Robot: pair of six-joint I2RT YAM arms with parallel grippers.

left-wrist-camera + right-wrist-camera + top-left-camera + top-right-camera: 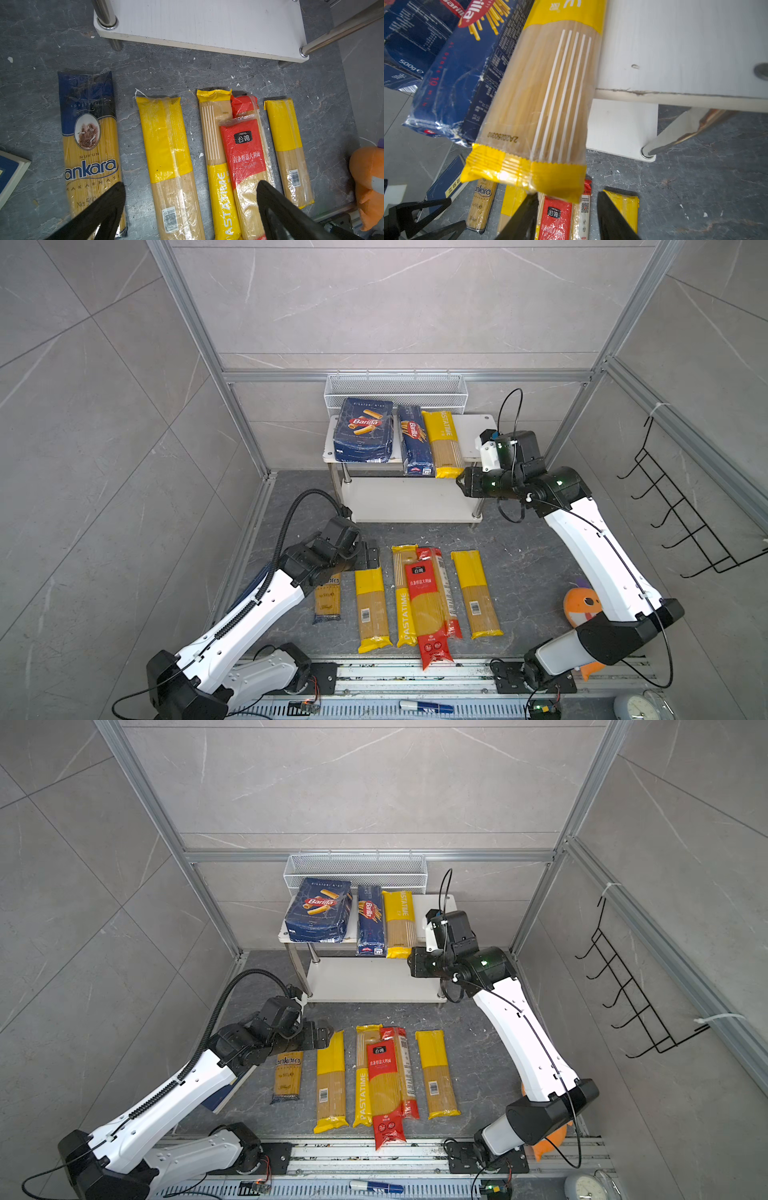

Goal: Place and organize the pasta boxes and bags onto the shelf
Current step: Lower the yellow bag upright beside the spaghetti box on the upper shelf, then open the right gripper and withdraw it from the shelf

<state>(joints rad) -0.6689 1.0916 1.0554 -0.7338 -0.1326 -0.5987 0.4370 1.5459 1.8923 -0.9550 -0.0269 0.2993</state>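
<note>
- While the left gripper (191, 186) hangs wide open and empty, six bags lie below it on the table (31, 93): the blue bag (91, 145), three yellow ones and two red ones.
- Right gripper (568, 195): jaws partly apart, holding nothing. Just ahead of it, the shelved yellow bag (542, 93) lies on the top board of the shelf (478, 435), with the narrow box (413, 439) and wide box (363, 431) beyond.
- Risk: the shelved yellow bag and narrow box overhang the board's front edge, so a nudge from the right gripper could tip either off.
- Risk: the upper red bag (243, 151) overlaps the lower red bag (243, 104) and the striped yellow bag (214, 133), so a wide grasp could drag the neighbours.
- Unclear: whether the right gripper touches the shelved yellow bag's end.
- Hidden: the lower red bag is mostly covered, and a blue book-like thing (8, 176) is cut off.
</note>
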